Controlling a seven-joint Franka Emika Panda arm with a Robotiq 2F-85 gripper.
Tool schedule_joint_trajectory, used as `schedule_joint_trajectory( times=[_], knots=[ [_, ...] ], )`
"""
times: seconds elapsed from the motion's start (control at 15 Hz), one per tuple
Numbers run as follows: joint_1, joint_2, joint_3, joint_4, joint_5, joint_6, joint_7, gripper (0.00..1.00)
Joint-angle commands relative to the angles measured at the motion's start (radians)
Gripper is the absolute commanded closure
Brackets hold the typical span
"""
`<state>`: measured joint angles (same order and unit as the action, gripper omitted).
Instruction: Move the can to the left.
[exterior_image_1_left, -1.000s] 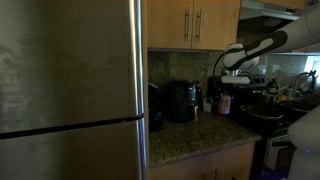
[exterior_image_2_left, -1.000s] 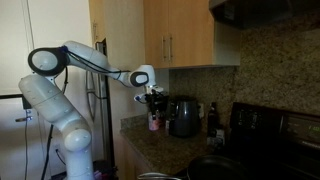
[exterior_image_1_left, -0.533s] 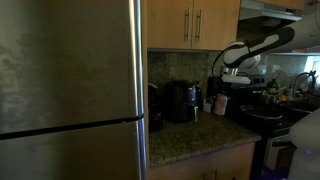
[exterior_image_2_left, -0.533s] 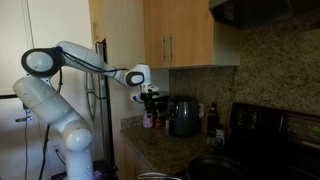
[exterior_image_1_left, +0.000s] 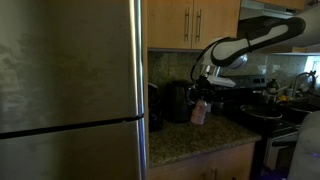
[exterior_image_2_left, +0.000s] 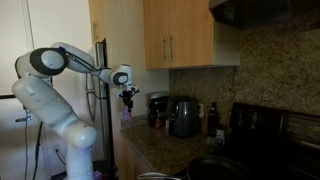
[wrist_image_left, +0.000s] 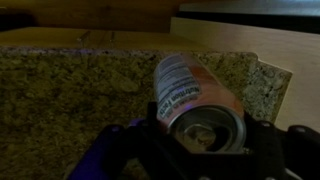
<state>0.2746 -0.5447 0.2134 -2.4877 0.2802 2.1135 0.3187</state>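
The can (exterior_image_1_left: 199, 112) is pinkish-red with a pale label and a silver top. My gripper (exterior_image_1_left: 200, 96) is shut on it and holds it upright above the granite counter (exterior_image_1_left: 190, 138), in front of the black appliance (exterior_image_1_left: 180, 101). In an exterior view the can (exterior_image_2_left: 126, 113) hangs under the gripper (exterior_image_2_left: 126, 100), over the counter and near the appliances. In the wrist view the can (wrist_image_left: 190, 92) fills the middle, its open top between the two dark fingers (wrist_image_left: 200, 130), with the speckled counter below.
A steel refrigerator (exterior_image_1_left: 70, 90) fills the near side. Black appliances (exterior_image_2_left: 182, 116) stand against the backsplash. A stove with a dark pan (exterior_image_1_left: 262, 117) lies beyond the counter. Wooden cabinets (exterior_image_2_left: 178, 35) hang above.
The gripper has carried the can away from the stove side, along the counter in front of the black appliances, towards the refrigerator. It stayed shut on the can.
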Motion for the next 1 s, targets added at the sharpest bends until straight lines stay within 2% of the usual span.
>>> schedule_joint_trajectory(
  times=[0.0, 0.27, 0.53, 0.6, 0.67, 0.8, 0.87, 0.93],
  knots=[
    [-0.018, -0.002, 0.011, 0.003, 0.010, -0.005, -0.019, 0.54],
    [0.036, 0.124, 0.068, 0.073, 0.011, 0.014, -0.087, 0.54],
    [0.004, 0.269, 0.124, 0.180, -0.075, 0.096, -0.043, 0.54],
    [0.013, 0.286, 0.105, 0.195, -0.047, 0.105, -0.059, 0.54],
    [0.030, 0.213, 0.110, 0.139, -0.041, 0.084, -0.044, 0.29],
    [0.023, 0.265, 0.105, 0.174, -0.042, 0.098, -0.045, 0.29],
    [0.021, 0.276, 0.103, 0.182, -0.042, 0.098, -0.046, 0.54],
    [0.011, 0.313, 0.108, 0.190, -0.074, 0.090, -0.038, 0.54]
  ],
)
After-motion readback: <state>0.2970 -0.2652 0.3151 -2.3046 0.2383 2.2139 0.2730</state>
